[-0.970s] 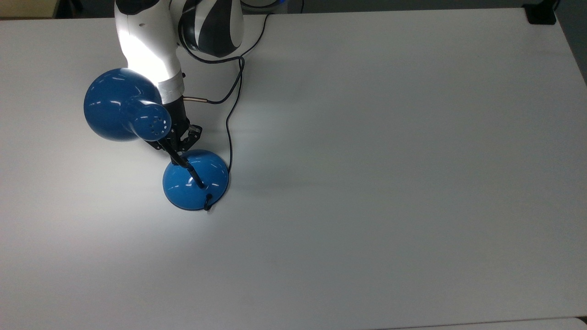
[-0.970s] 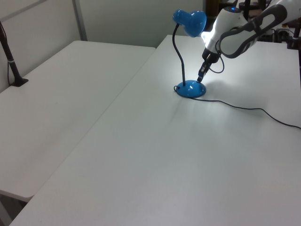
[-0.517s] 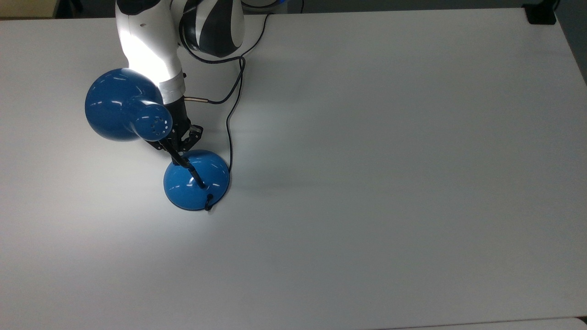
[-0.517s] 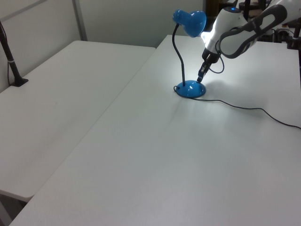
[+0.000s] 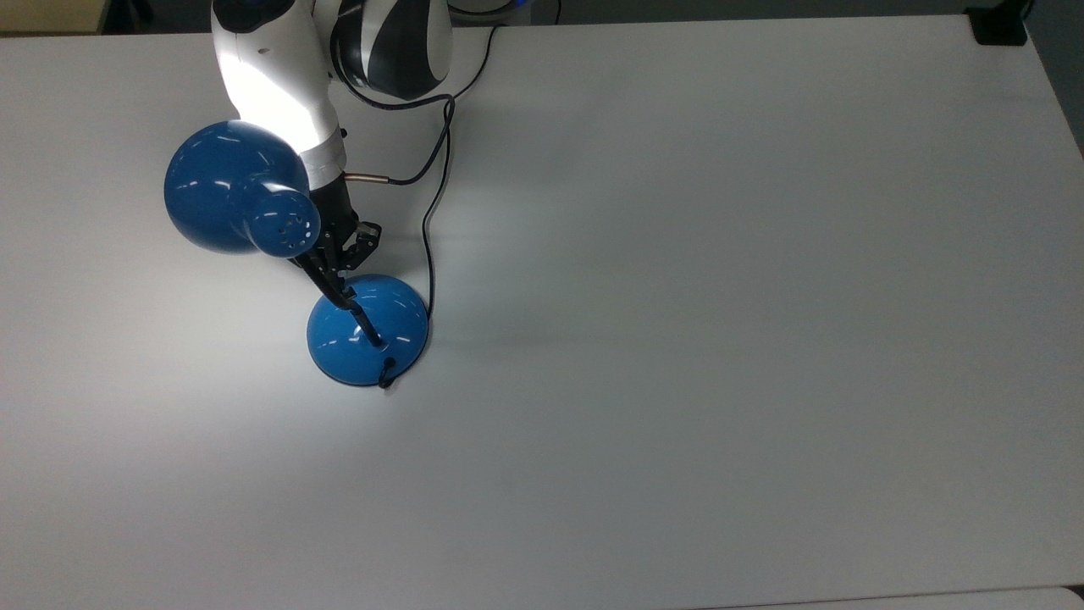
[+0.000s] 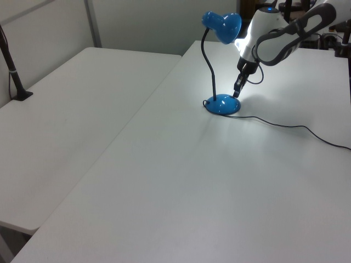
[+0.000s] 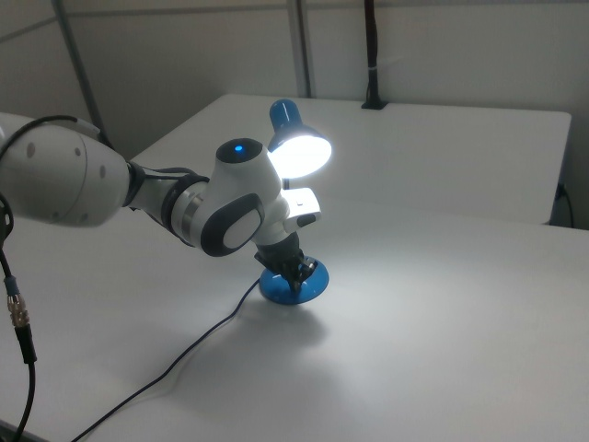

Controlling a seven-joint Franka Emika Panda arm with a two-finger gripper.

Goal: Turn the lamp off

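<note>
The lamp is lit, and its glossy blue shade glows bright white in the right view. A black neck runs down to the round blue base on the white table. My gripper points down at the base's edge, on the side away from the neck in the left view. Its fingers are shut with nothing between them, and the tip is at or touching the base.
The lamp's thin black cord trails across the table from the base. A second white table stands on the left view's left. A dark post is clamped at its far edge.
The arm has shifted slightly and the lamp's shade and base have slid a little toward the top view's right. The light stays on.
</note>
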